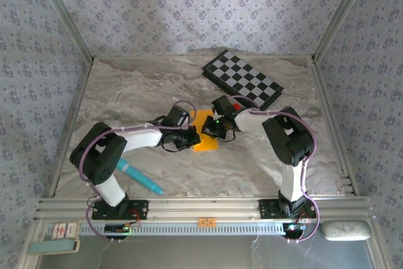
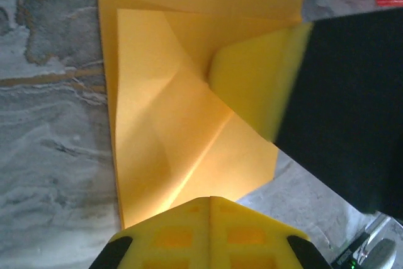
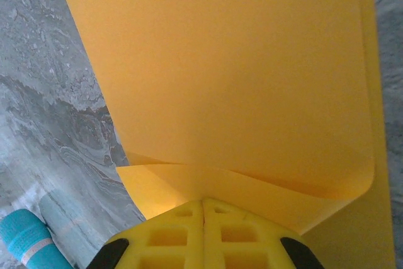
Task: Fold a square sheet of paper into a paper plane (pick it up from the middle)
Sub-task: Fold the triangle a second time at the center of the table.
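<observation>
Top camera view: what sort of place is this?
Probably a lab robot cell: patterned wall panels in a metal frame, a checkerboard, and two arms bolted to a rail.

The square sheet of paper [image 1: 205, 140] lies on the counter [image 1: 126, 92] near its middle, between the two arms. The left end effector [image 1: 191, 137] is at the sheet's left edge and the right end effector [image 1: 213, 128] at its far right (close together). Behind and to the right lies a checkerboard [image 1: 243, 80], with a small block [image 1: 236, 105] just before it. A thick teal tube-like thing lies near left, beside the left arm.
</observation>
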`<state>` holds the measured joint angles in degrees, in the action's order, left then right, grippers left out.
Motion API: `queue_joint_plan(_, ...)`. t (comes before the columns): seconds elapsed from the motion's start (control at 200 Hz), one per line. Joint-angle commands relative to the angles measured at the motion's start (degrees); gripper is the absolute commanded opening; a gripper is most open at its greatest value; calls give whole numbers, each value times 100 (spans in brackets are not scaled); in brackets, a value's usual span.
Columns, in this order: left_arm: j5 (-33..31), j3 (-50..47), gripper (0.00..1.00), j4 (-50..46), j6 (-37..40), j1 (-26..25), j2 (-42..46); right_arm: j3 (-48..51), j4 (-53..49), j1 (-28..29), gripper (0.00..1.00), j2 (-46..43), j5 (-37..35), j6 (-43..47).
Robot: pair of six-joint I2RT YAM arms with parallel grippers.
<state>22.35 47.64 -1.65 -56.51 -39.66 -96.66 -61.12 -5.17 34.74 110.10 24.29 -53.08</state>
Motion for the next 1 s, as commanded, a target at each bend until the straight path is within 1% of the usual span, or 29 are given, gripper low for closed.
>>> queue_joint_plan(0.0, -207, 110, 2, 60, -97, -14, -90, 344, -565, -29, 4, 398, -636, -114)
queue_joint_plan(0.245, -301, -50, 1, 26, -114, 12, -116, 391, -517, -68, 4, 294, -597, -25)
queue_joint_plan(0.345, -413, -171, 0, -80, -165, 11, -123, 391, -481, -82, 4, 250, -571, 22)
queue_joint_plan(0.585, -424, -310, 0, -301, -229, 14, -238, 269, -332, -132, 4, 44, -412, 196)
queue_joint_plan(0.78, -398, -267, 0, -328, -185, 39, -270, 266, 166, -35, 4, -381, -155, 557)
queue_joint_plan(0.995, -370, -240, 0, -317, -150, 51, -306, 604, 604, 180, 4, -626, 89, 343)
